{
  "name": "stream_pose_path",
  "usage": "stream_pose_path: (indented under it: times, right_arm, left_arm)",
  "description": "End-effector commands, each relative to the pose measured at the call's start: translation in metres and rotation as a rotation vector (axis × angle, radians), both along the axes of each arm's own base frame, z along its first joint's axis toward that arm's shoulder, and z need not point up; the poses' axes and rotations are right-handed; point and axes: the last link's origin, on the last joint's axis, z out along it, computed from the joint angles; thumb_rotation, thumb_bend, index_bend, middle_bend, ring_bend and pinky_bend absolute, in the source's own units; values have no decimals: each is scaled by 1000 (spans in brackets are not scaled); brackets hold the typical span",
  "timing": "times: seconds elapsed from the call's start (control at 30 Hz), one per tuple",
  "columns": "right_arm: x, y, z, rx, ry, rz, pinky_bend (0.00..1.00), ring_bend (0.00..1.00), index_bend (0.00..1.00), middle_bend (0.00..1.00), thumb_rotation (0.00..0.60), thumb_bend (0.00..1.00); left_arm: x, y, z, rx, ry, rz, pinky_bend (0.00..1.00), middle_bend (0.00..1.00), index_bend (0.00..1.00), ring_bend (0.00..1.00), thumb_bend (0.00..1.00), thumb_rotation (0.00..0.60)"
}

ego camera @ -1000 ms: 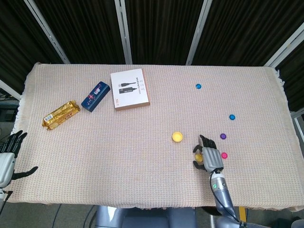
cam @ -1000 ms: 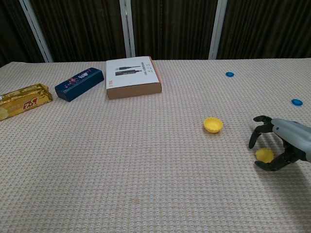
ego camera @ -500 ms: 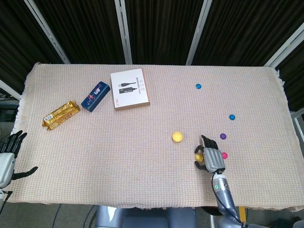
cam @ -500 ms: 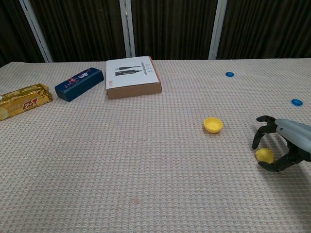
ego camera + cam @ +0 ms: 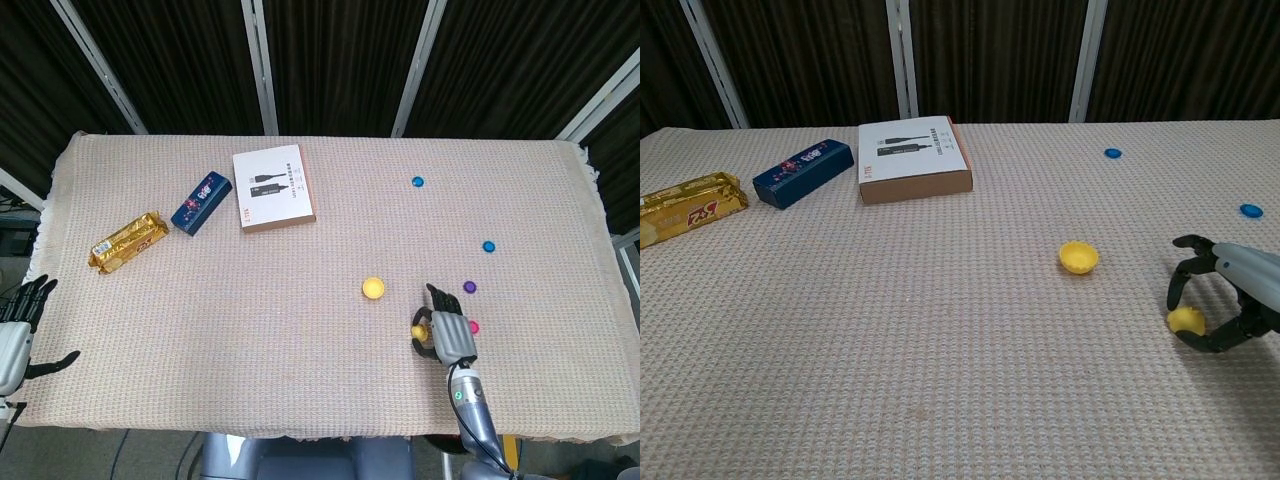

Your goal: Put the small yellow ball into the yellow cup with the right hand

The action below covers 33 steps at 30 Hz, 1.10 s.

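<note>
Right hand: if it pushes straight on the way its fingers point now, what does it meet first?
Probably bare tablecloth: the right hand points up-table, passing between the yellow cup and purple disc. The small yellow ball sits in its fingers.

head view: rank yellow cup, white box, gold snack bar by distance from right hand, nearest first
From the right hand:
1. Yellow cup, just up and left of it.
2. White box, mid-table toward the far edge.
3. Gold snack bar, near the table's left edge.

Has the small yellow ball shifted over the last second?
Hardly. With the right hand curled around it, the small yellow ball has stayed about as far from the yellow cup in the chest view.
</note>
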Motion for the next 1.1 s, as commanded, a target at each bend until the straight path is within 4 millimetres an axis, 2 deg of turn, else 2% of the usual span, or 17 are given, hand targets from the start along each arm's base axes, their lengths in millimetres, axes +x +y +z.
stream_pose_path:
  times: [0.03, 0.37, 0.67, 1.1]
  right_arm:
    - [-1, 0, 1, -1, -2, -2, 0, 0, 475, 0, 600, 271]
    - [0, -1, 3, -24, -15, 11, 0, 0, 496, 0, 600, 271]
    - [-5, 1, 3, -2, -3, 1, 0, 0, 353, 0, 600, 264]
    - [-14, 1, 6, -4, 24, -21, 0, 0, 379, 0, 600, 263]
  left_arm:
    - [0, 0, 0, 0, -1, 1, 144, 0, 0, 0, 33, 600]
    - [0, 0, 0, -1, -1, 0, 145, 0, 0, 0, 34, 600]
    - [0, 0, 0, -2, -2, 0, 145, 0, 0, 0, 35, 600]
    - [1, 0, 0, -6, -4, -4, 146, 0, 0, 0, 34, 600]
